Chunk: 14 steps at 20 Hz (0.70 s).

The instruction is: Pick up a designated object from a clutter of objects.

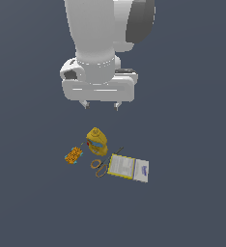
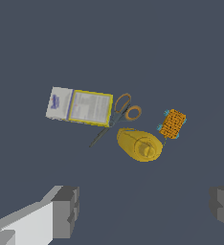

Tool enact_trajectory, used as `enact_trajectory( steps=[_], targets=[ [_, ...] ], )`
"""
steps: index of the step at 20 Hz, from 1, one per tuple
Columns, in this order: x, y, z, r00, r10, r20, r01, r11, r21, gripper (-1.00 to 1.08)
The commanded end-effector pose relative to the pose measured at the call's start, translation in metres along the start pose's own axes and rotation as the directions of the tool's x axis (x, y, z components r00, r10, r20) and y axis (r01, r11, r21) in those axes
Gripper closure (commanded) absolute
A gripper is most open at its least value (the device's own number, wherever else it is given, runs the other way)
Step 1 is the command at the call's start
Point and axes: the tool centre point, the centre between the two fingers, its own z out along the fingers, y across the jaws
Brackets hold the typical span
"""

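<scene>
target: small orange item (image 1: 73, 155), flat on desk (image 1: 192, 202), just beside yellow bottle (image 1: 96, 141)
handling: judged light, stiff; long edges to be gripped
pincer (image 1: 101, 105): spread, empty, held well above clutter

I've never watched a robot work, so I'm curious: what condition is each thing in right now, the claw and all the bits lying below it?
gripper: open, holding nothing, hanging above the objects.
small orange item: lying flat, untouched, apart from the bottle.
yellow bottle: resting on the surface, not gripped.
scissors: lying flat, blades closed, handles beside the box.
white-and-yellow box: lying flat, closed.
</scene>
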Motion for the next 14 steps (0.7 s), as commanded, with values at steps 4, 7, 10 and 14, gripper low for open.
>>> enact_trajectory(
  steps=[4,7,10,14],
  targets=[
    [0.013,0.019,0.036,0.998,0.068,0.003,-0.068,0.998,0.007,-0.92],
    [0.020,0.035,0.065,0.993,0.121,0.004,-0.121,0.993,0.010,-0.92],
    [0.026,0.054,0.099,0.983,0.183,0.006,-0.184,0.983,0.011,-0.92],
    [0.030,0.083,0.147,0.963,0.271,0.007,-0.271,0.963,0.007,-0.92]
  ],
)
